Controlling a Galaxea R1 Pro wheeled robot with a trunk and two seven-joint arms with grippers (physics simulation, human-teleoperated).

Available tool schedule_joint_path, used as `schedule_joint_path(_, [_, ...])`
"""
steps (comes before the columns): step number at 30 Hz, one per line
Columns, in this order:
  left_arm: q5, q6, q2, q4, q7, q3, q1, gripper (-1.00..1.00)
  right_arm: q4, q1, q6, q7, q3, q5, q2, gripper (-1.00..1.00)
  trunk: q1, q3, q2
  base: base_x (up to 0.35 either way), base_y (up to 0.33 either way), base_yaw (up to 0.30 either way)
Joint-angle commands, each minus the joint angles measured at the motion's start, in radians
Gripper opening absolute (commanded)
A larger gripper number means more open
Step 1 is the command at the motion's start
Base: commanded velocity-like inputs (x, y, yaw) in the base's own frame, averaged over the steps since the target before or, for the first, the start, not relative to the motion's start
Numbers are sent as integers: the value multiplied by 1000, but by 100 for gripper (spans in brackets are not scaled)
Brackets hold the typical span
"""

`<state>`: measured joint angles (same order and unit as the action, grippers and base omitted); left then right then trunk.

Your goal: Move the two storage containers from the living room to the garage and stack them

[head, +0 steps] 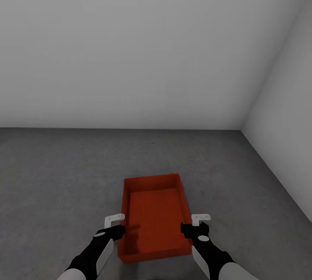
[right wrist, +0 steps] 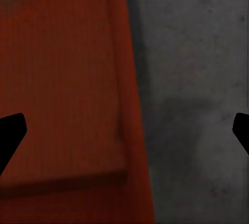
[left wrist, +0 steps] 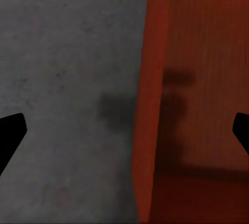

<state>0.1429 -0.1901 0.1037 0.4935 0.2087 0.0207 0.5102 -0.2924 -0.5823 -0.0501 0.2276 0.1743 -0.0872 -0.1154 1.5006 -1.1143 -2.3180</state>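
One orange-red storage container rests on the dark grey garage floor, its open top facing up and nothing inside. My left gripper hovers open over its left long wall near the front corner. In the left wrist view that ribbed wall runs between the spread fingers of the left gripper. My right gripper hovers open over the right long wall. The right wrist view has the container's rim lying between the parted fingers of the right gripper. Neither gripper holds the bin.
A plain white back wall meets the concrete about a bin's length beyond the container. A white side wall closes in on the right. Bare concrete spreads to the left and behind the bin.
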Motion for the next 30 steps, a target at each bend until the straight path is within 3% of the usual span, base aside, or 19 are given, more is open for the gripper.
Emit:
schedule_joint_path(1, [9, -5, 1, 2, 3, 2, 0, 100, 1, -1, -4, 6, 8, -9, 0, 100, -4, 2, 7, 0, 0, 0])
schedule_joint_path(21, [15, -5, 1, 0, 3, 2, 0, 100, 1, -1, -8, 7, 13, 0, -2, 100, -81, 65, 147, 0, 0, 0])
schedule_joint_path(24, [39, -5, 1, 0, 3, 2, 0, 100, 2, -1, -12, 8, 12, -1, 1, 100, -92, 75, 168, 0, 0, 0])
schedule_joint_path(27, [93, -4, -1, -3, 4, -1, 0, 100, 3, -1, -16, 13, 10, -3, 4, 100, -104, 84, 189, 0, 0, 0])
schedule_joint_path(30, [111, -3, -2, -4, 6, -2, 0, 100, 4, -1, -18, 19, 10, -4, 3, 100, -115, 93, 210, 0, 0, 0])
